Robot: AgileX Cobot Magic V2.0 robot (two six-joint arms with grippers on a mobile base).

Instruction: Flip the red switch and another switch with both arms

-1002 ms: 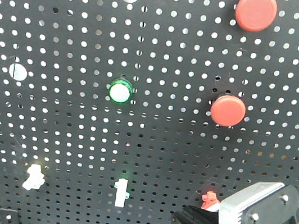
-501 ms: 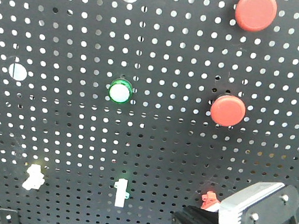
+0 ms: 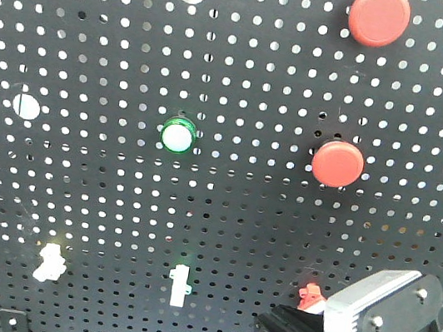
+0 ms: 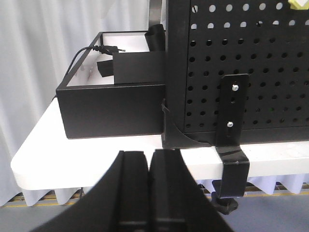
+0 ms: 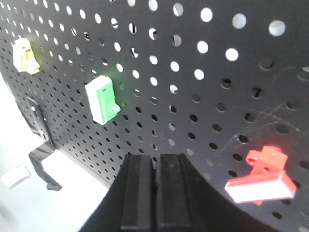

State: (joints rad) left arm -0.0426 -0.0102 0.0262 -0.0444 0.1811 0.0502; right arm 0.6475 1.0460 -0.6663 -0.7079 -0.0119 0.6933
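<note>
Red switch (image 3: 310, 295) right — another switch (image 3: 48, 263) left

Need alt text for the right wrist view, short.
The right hand, jaws closed, faces a black pegboard, with the red switch just to its right. A green-based toggle sits left of centre and the pale yellow switch at far upper left.
</note>
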